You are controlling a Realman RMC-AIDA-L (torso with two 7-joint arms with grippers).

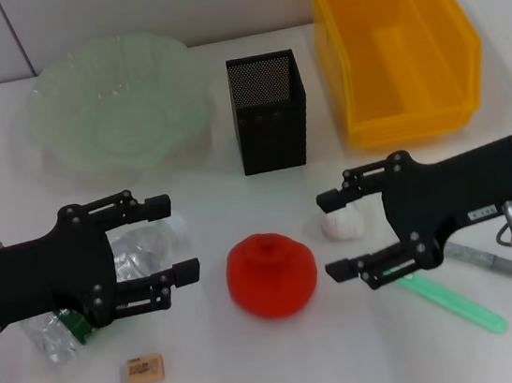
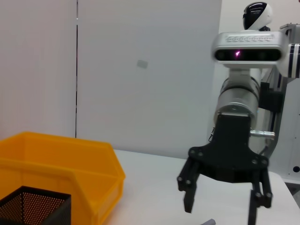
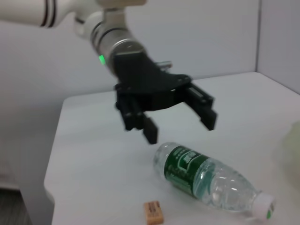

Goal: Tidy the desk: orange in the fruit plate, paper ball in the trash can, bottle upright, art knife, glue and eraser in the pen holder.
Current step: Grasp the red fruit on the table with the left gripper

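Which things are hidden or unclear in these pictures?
- Bottle, head view: the left gripper and its arm cover its middle.
- Green stick, head view: its near end lies under the right gripper; glue or knife, unclear.
- Eraser label: too small to read.
- Pen holder, left wrist view: cut by the lower edge.

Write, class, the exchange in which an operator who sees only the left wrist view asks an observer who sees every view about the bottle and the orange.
Operator: Is the bottle upright yet?
Observer: No. The bottle lies on its side on the table, below the open left claw.
Operator: And where is the orange?
Observer: The orange sits on the table between the left claw and the open right claw, not in the plate.
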